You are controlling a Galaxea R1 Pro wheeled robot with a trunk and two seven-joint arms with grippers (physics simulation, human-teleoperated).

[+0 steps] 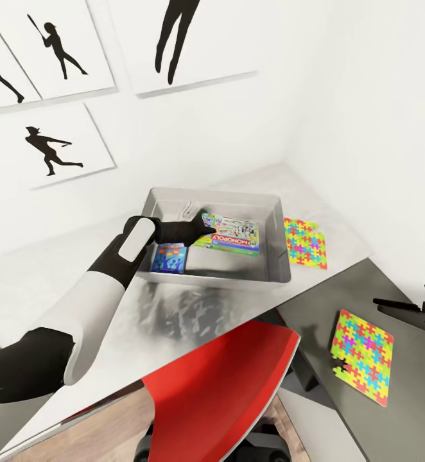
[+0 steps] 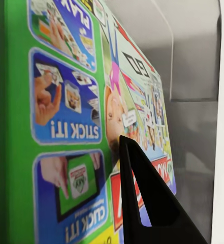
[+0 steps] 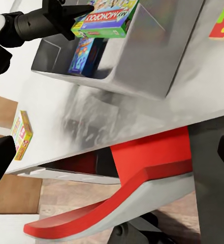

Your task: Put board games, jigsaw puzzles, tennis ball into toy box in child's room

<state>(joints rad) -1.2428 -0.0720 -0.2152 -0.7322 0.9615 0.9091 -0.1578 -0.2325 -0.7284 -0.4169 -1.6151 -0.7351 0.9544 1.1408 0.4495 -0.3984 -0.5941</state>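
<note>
The silvery toy box (image 1: 273, 208) stands on the pale table (image 1: 174, 321). My left gripper (image 1: 196, 232) is shut on the edge of the green Monopoly board game (image 1: 233, 235), holding it just over the box's inside; up close its lid (image 2: 66, 127) lies against one black finger (image 2: 147, 203). A blue board game (image 1: 169, 258) lies inside the box. One jigsaw puzzle (image 1: 304, 242) lies right of the box, another (image 1: 361, 355) on the dark side table. A small yellow board game (image 3: 21, 134) sits near the table's front edge. My right gripper (image 1: 398, 307) hovers open over the side table. The tennis ball and bed are out of view.
A red chair (image 1: 219, 391) stands tucked against the table's front edge, between my arms. White walls with black baseball-player pictures (image 1: 55, 144) close off the back and the right side. The side table (image 1: 328, 308) sits lower than the pale table.
</note>
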